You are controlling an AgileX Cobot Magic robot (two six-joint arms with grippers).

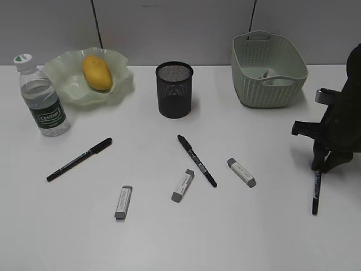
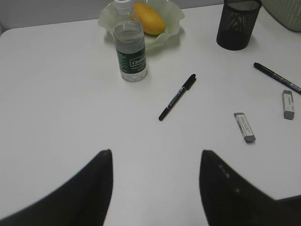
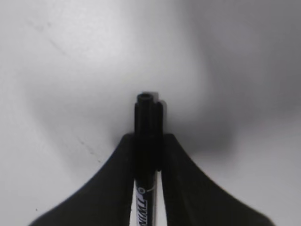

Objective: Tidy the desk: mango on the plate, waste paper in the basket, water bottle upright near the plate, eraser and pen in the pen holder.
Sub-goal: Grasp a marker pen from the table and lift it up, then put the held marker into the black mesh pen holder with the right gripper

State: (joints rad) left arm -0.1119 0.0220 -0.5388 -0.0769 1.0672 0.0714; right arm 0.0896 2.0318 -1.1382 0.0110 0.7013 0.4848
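The right gripper (image 3: 149,155) was down at the desk (image 1: 169,237), its two fingers (image 3: 117,179) pressed against either side of a black pen (image 3: 146,141); in the right wrist view the pen's upper part stood out beyond the fingertips, while its lower barrel ran out of frame with only part of the white lettering readable. In the exterior view the same pen (image 1: 316,193) lay just below the gripper (image 1: 322,167), the arm cut off by the frame edge and the fingertips too dark to separate. The left gripper (image 2: 155,188) hovered with its jaws wide apart and nothing between them; only the two finger tips showed, and the exterior view did not include it. Ahead of it lay a second pen (image 2: 177,97), and beyond that the water bottle (image 2: 130,47) stood upright just in front of the plate (image 2: 171,21), which held the mango (image 2: 148,18). To the right of the left gripper lay two erasers (image 2: 244,127), a third pen (image 2: 276,77) cut by the frame edge, and the pen holder (image 2: 237,23), its interior too dark to read. A third eraser (image 1: 241,172) lay to the left of the right gripper. The basket (image 1: 268,70) stood behind the right gripper, holding a small pale scrap, probably the waste paper (image 1: 265,73), hard to make out.
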